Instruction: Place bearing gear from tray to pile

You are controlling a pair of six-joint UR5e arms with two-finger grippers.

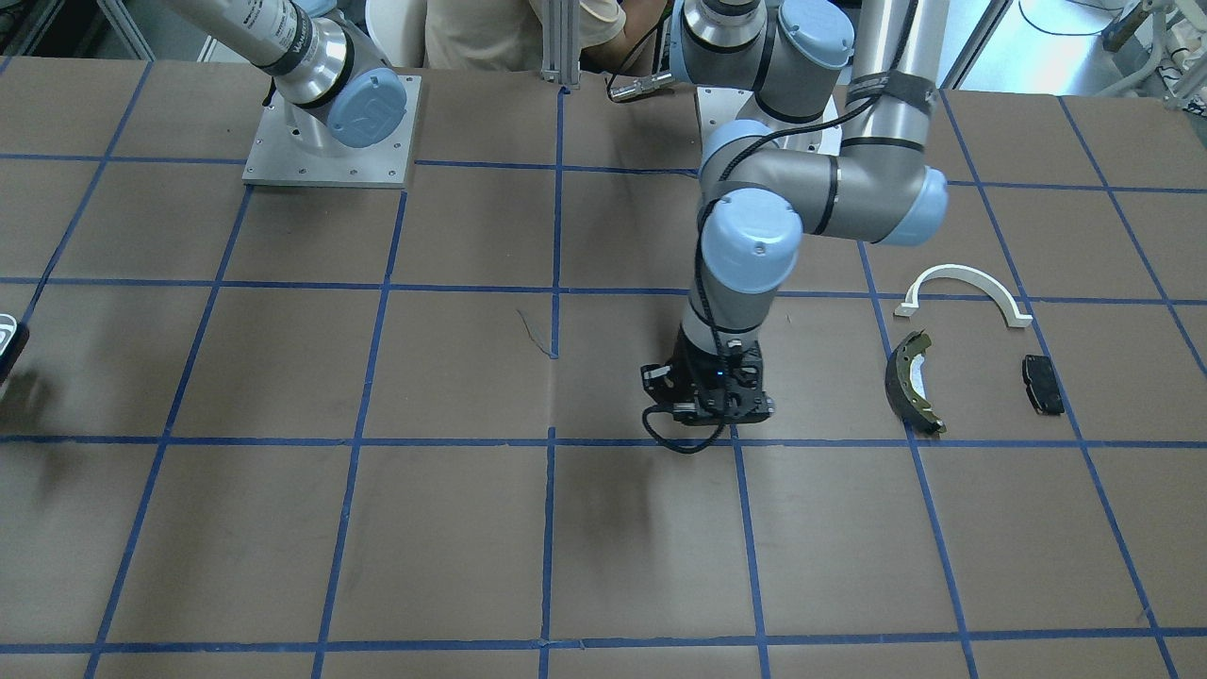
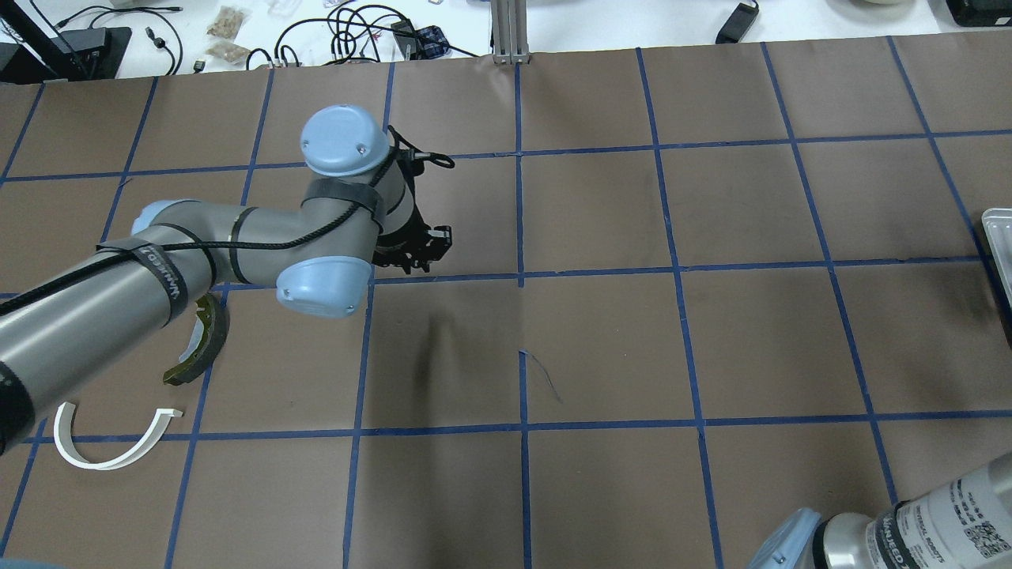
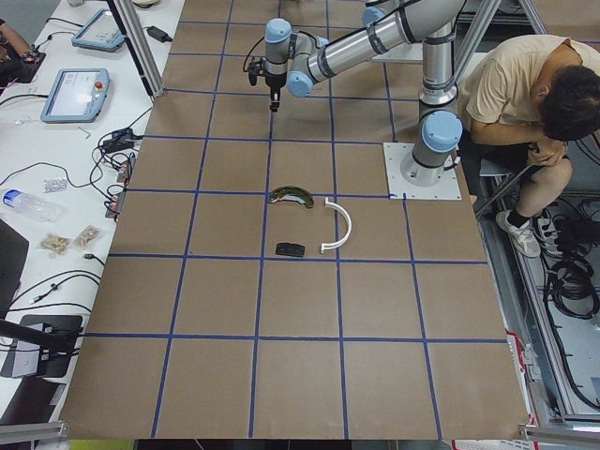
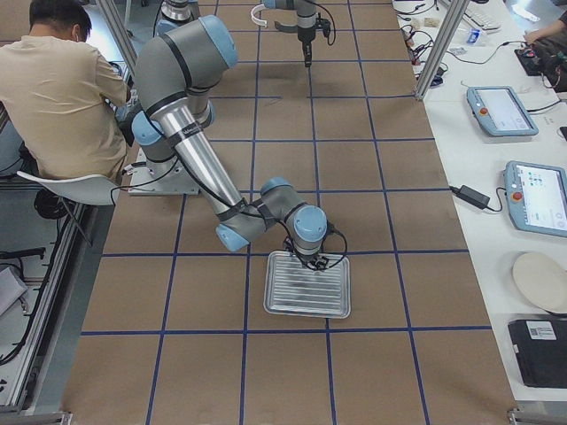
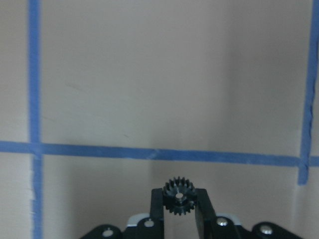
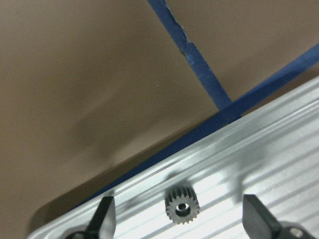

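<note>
Gear [image 5: 179, 196]: small black toothed one, pinched in the left claw, up off the tabletop [image 1: 471, 528] over some blue tape lines [image 5: 149, 152]
Left claw [image 5: 179, 200]: closed down on that gear, one finger on each side
Second gear [image 6: 182, 204]: same kind, sitting face up on the ribbed metal tray [image 6: 279, 149], near its edge
Right claw [image 6: 180, 215]: spread wide above the tray, fingers either side of the second gear, not touching it
Pile [image 3: 289, 196]: white arch [image 1: 964, 290], brake shoe [image 1: 913, 381], black pad [image 1: 1042, 383], all loose on the tabletop, none touching
Left claw vs pile: off to the side of the brake shoe, not over the pile
</note>
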